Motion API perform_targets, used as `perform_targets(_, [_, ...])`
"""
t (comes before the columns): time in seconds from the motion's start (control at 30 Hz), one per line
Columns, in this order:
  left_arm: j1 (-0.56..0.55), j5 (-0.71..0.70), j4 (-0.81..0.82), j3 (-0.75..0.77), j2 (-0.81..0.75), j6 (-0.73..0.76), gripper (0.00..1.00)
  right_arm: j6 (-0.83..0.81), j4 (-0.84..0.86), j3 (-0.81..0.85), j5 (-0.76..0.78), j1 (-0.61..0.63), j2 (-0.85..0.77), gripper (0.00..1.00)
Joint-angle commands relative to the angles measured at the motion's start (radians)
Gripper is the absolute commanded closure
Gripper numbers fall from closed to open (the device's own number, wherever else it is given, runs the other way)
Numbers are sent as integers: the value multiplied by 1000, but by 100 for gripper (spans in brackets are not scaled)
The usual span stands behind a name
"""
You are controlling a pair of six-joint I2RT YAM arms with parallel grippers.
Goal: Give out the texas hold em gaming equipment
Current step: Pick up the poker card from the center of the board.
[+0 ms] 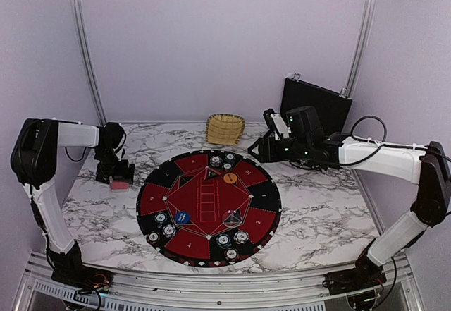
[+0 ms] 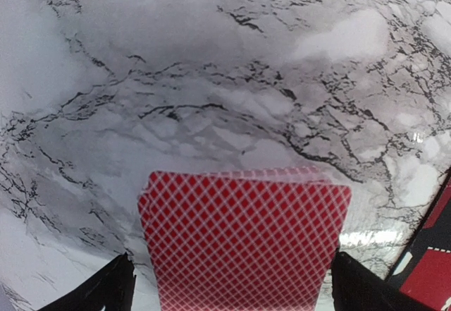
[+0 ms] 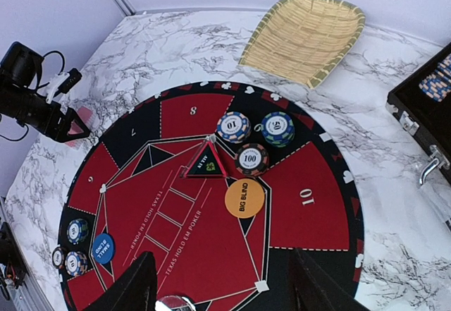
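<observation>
Left pincer (image 2: 236, 286) spread wide, straddling the card deck (image 2: 243, 240), nothing gripped. Deck judged light, slick, prone to fanning; take it across opposite side edges, squarely

Red-backed card deck (image 2: 243, 244) on marble table (image 2: 211, 78), btwn jaws of wide-open L tool (image 2: 232, 286).

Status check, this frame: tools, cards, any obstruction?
Left tool open, straddling card deck. Right tool open, empty, above mat. Nothing blocking deck.

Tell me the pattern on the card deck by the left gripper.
Red with a white crisscross diamond lattice. The card deck shows best in the left wrist view.
</observation>
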Motion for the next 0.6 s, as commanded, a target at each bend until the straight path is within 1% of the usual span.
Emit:
perform_targets(0.0, [-4, 23, -40, 13, 47, 28, 1, 4, 35, 1, -4, -7, 6, 39])
perform_targets(0.1, [-12, 26, -41, 7, 56, 22, 3, 7, 39, -2, -4, -7, 5, 39])
perform_targets(0.3, [-20, 9, -46, 14, 95, 14, 15, 9, 49, -7, -9, -7, 9, 39])
perform_targets(0.37, [-19, -2, -49, 10, 105, 11, 22, 10, 52, -9, -11, -7, 10, 39])
perform_targets(0.43, [-19, -5, -49, 8, 108, 7, 27, 12, 58, -15, -14, -6, 11, 39])
perform_targets(0.57, [-21, 15, -52, 6, 102, 3, 40, 14, 60, -12, -27, -6, 25, 39])
